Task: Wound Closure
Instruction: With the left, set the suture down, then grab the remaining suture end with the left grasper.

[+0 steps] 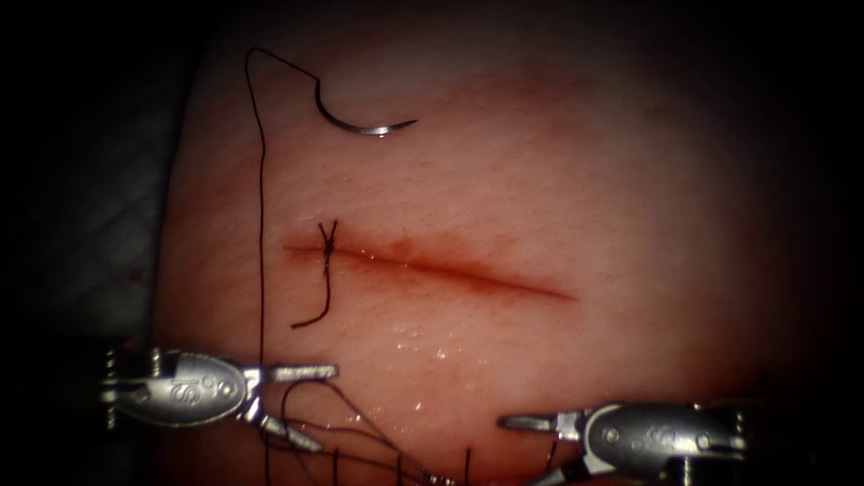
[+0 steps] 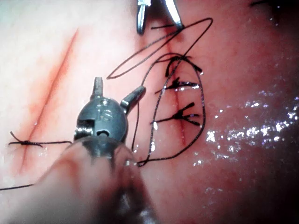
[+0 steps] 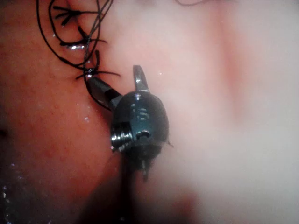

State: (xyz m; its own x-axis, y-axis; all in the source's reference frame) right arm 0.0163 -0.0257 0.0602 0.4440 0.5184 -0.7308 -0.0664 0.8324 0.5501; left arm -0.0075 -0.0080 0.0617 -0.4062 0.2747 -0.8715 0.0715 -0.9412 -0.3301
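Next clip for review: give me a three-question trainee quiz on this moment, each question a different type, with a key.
1. True or false: the needle lies free on the tissue, held by neither tool.
2. Multiple choice: the tied stitch sits at which end of the cut in the endoscope view? A) left B) middle C) right
3. Fill in: the jaws of the left tool and the right tool are both ____.

Key: 1 true; 2 A; 3 open, holding nothing, though thread runs past the left tool.
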